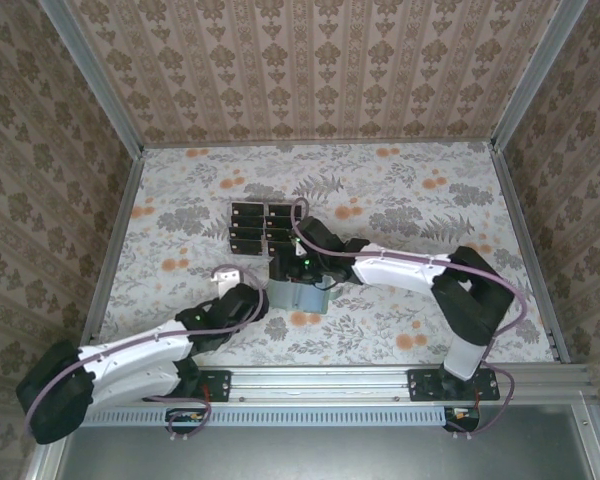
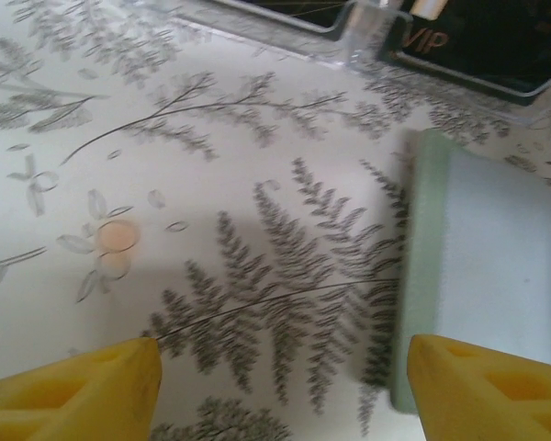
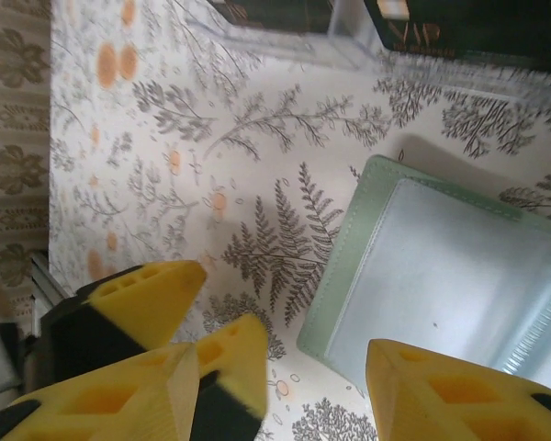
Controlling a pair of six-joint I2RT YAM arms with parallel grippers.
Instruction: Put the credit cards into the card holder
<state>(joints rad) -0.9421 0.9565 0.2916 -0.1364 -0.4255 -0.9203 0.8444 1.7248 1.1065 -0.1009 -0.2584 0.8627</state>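
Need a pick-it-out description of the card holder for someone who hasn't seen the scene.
On the floral table, find the clear rack of black cards near the middle. Just on its near side lies the card holder: flat, sage green and matte, unlike the rigid clear rack and its black cards.

High rear view over the whole table [image 1: 430, 220]; both wrist views close, downward, on the card holder [image 2: 496, 266].

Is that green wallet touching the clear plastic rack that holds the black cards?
Apart. The right wrist view shows a strip of flowered tablecloth between the wallet and the rack.
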